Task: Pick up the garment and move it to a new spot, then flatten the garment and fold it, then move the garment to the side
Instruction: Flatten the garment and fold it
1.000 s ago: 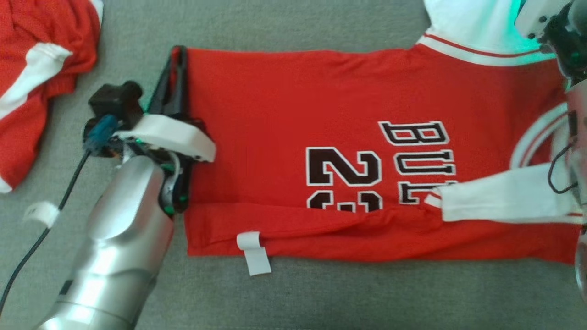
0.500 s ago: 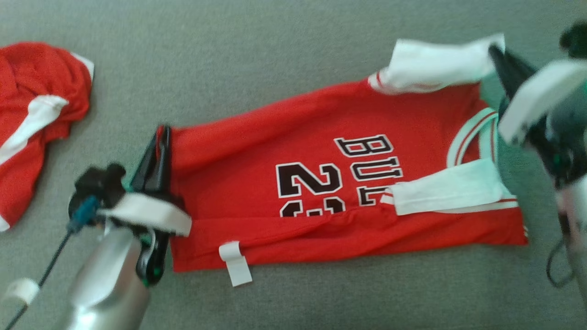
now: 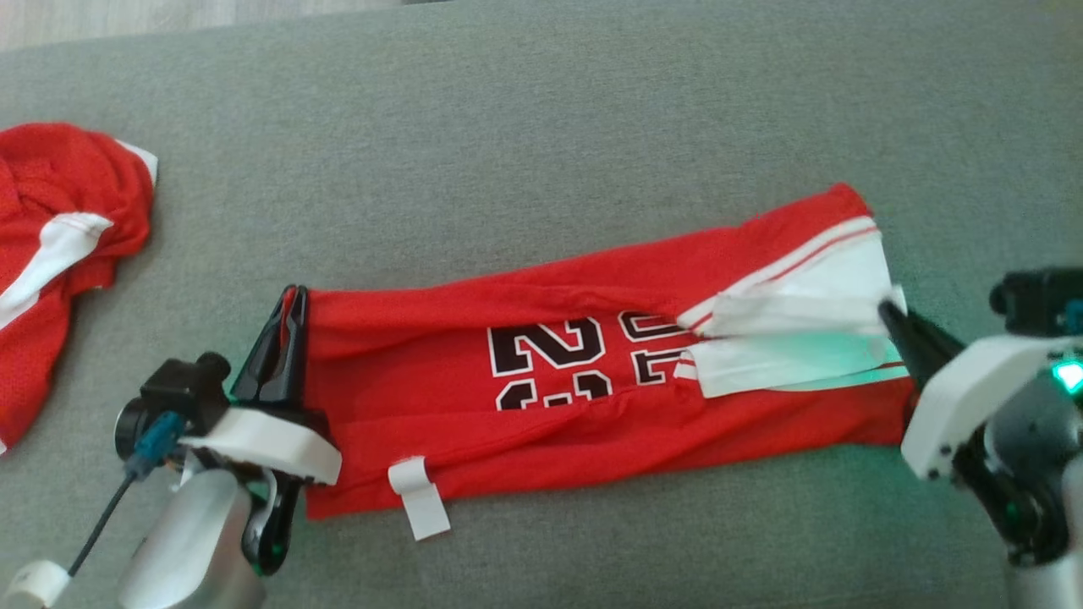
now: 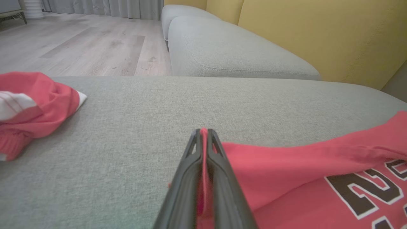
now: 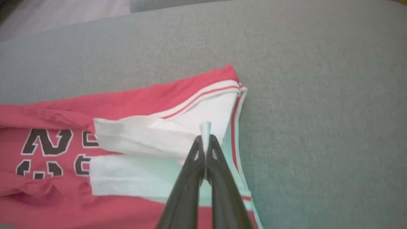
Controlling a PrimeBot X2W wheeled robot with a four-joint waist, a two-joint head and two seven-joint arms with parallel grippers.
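Jersey [image 3: 592, 423] lies stretched in a long red band across the grey sofa seat [image 3: 541, 127], one end at the lower left, the other rising toward the right. Its black print [image 3: 546, 347] is only half readable: a crease swallows the lower numerals, and the folded-in white sleeves [image 3: 787, 364] cover the letters beside them. Left gripper [image 3: 292, 298] is pinched tight on the hem corner, with red cloth showing between the fingers in the left wrist view [image 4: 203, 133]; its base is hidden under the white wrist housing. Right gripper [image 3: 888, 309] is closed narrow on the white sleeve edge at the collar end, a sliver of white poking out past the tips in the right wrist view [image 5: 206, 135]. A green glow tints that sleeve. A white tag [image 3: 419, 499] sticks out from the jersey's near edge. A second red garment [image 3: 59, 254] sits crumpled well apart on the left, cut off by the frame.
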